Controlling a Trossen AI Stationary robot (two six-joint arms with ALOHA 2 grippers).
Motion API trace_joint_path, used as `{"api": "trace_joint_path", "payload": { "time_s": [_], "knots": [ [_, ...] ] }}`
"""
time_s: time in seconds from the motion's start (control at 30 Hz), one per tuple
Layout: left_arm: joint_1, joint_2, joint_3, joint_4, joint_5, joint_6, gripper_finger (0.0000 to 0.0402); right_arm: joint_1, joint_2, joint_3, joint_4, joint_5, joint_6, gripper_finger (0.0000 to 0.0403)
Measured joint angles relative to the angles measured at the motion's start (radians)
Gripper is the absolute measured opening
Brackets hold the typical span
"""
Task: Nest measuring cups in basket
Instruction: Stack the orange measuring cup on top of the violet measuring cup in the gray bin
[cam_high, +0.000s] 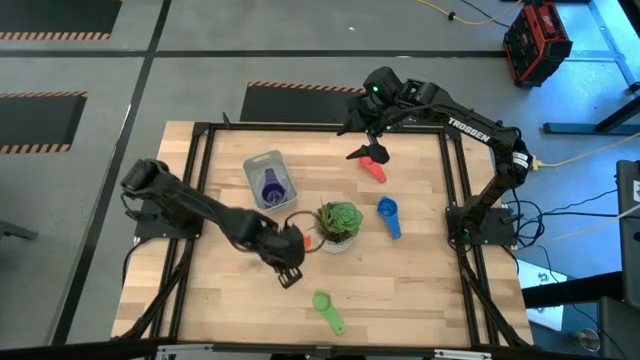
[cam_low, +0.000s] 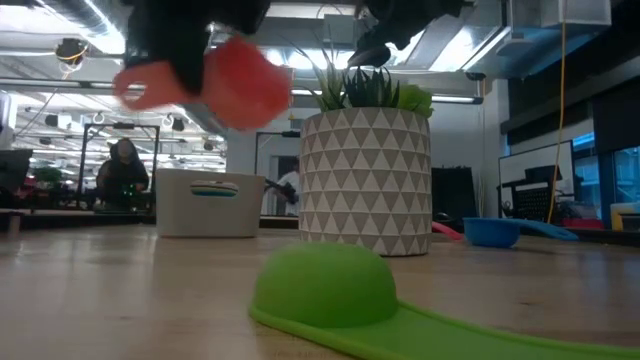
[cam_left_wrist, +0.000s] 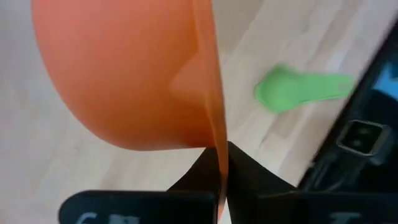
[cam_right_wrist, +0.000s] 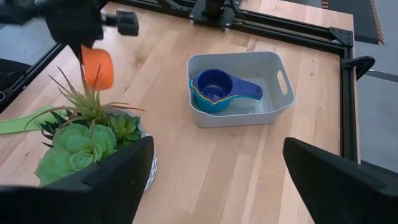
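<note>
My left gripper (cam_high: 293, 247) is shut on an orange measuring cup (cam_left_wrist: 124, 68) and holds it in the air near the plant, left of it. The basket (cam_right_wrist: 273, 68) stands far left on the table with a purple cup (cam_right_wrist: 217, 84) nested on others inside. A red cup (cam_high: 376, 170), a blue cup (cam_high: 388, 215) and a green cup (cam_high: 326, 308) lie on the table, the green one bowl down. My right gripper (cam_high: 368, 152) hangs open above the red cup, touching nothing. My left gripper pinches the orange cup's thin flat handle (cam_left_wrist: 218, 146) between its two fingers, close to the bowl. The fingers come steeply from above. The cup hangs below them, lifted clear of the table, with its bowl bulging to one side.
A white patterned pot with a green plant (cam_high: 338, 224) stands mid-table between the orange cup and the blue cup. A dark metal frame (cam_high: 200, 160) borders the table. Bare wood lies between the basket and the plant.
</note>
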Motion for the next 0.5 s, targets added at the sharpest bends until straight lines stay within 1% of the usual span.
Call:
{"api": "trace_joint_path", "payload": {
  "time_s": [0.17, 0.33, 0.5],
  "knots": [
    [0.062, -0.113, 0.0, -0.053, 0.0, 0.117, 0.0002, 0.0, 0.0, 0.0, -0.001, 0.0, 0.0, 0.0361],
    [0.136, -0.217, 0.0, -0.091, 0.03, 0.252, 0.0002, 0.008, 0.0, 0.0, 0.003, 0.0, 0.0, 0.0361],
    [0.234, -0.296, 0.0, -0.121, 0.038, 0.41, 0.0002, 0.028, 0.0, 0.0, 0.023, 0.001, 0.0, 0.0361]
  ]
}}
